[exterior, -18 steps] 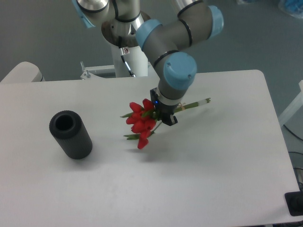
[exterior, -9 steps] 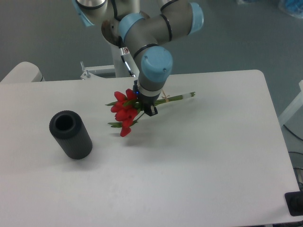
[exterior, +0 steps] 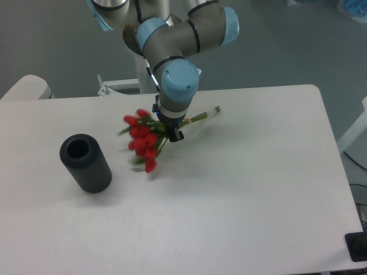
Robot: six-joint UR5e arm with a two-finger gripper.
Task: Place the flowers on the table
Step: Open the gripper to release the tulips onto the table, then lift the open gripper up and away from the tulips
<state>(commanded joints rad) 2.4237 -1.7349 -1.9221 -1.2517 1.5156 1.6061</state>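
Note:
The flowers (exterior: pixel 143 141), a bunch of red tulips with green leaves and thin green stems, are tilted above the white table (exterior: pixel 241 195), blooms to the lower left and stem ends to the upper right. My gripper (exterior: pixel 170 130) is opening around the stems just behind the blooms and is letting go of the bunch in the air over the table's upper middle. The bunch's shadow lies on the tabletop below it.
A black cylinder (exterior: pixel 86 162) stands upright on the table's left side, open end up, left of the blooms. The arm's base (exterior: pixel 150 63) rises behind the table's far edge. A black object (exterior: pixel 358 246) sits at the near right corner.
The arm has carried the flowers leftward and a little toward the far edge, closer to the black cylinder. The gripper is now opening and letting go of the stems.

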